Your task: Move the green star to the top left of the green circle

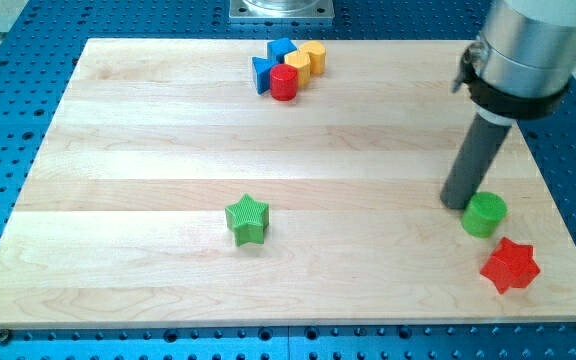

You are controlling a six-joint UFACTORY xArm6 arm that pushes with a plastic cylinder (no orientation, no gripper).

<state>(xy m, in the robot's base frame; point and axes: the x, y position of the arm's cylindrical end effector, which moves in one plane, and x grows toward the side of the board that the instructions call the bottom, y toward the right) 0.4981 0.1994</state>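
Lying flat, ridged green star [247, 219], untouched

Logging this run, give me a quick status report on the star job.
My tip down beside green circle, on its left. Green star far off to view's left, not yet placed. Nothing between them.

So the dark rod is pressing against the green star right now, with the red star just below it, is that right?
Not quite. In the camera view my tip sits just to the view's left of the green circle, not the green star, which lies far off toward the view's left. The red star is indeed just below.
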